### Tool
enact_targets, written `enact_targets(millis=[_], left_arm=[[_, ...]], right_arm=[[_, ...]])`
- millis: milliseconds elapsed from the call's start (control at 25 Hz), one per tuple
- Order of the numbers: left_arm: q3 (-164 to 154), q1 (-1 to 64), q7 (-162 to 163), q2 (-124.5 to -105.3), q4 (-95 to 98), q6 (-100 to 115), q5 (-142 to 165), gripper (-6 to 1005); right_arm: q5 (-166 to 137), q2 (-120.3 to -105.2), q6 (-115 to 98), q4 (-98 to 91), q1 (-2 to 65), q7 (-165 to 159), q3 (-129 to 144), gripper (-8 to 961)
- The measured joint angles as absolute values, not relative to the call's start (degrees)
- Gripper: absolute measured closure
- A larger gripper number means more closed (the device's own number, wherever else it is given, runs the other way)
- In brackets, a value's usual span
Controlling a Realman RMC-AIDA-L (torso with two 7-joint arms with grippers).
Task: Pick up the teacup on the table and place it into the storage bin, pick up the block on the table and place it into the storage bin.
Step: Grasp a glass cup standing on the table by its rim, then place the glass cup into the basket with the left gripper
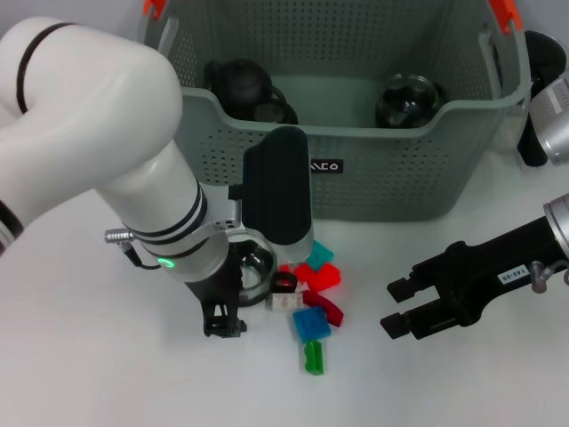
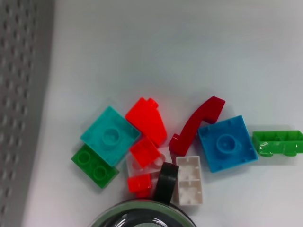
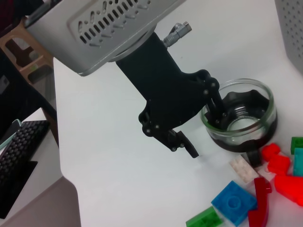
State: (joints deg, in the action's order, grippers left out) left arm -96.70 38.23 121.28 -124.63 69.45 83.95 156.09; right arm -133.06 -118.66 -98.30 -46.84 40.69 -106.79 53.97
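Note:
The glass teacup [image 1: 259, 272] with a black handle stands on the white table, just left of a pile of small blocks [image 1: 311, 298]. My left gripper [image 1: 236, 298] is open and low over the cup. In the right wrist view one of its fingers [image 3: 215, 112] reaches inside the teacup [image 3: 246, 124] and the other [image 3: 185, 145] stays outside, clear of the glass. The left wrist view shows the cup's rim [image 2: 142, 216] and the blocks: teal [image 2: 110, 135], blue [image 2: 228, 143], red, green and white. My right gripper [image 1: 402, 308] hangs open and empty to the right of the pile. The storage bin [image 1: 391, 165] stands behind.
Inside the bin lie a black teapot [image 1: 242, 84] and a dark glass cup [image 1: 407, 100]. A black object [image 1: 539, 53] stands right of the bin. The right wrist view shows the table's edge with a keyboard [image 3: 19, 142] beyond it.

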Motion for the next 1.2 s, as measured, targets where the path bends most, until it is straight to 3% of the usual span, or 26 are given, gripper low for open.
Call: enact_targets(millis=[440, 1200], left_arm=[[-97.0, 40.5, 124.0, -124.47, 67.1, 84.4, 156.6, 900], [-92.7, 40.4, 129.1, -124.54, 78.7, 95.1, 155.4, 949]], right_arm=[[-133.1, -118.65, -98.0, -46.8, 40.7, -106.8, 54.0, 298], [-133.1, -118.09, -98.0, -46.8, 40.7, -106.6, 54.0, 298]])
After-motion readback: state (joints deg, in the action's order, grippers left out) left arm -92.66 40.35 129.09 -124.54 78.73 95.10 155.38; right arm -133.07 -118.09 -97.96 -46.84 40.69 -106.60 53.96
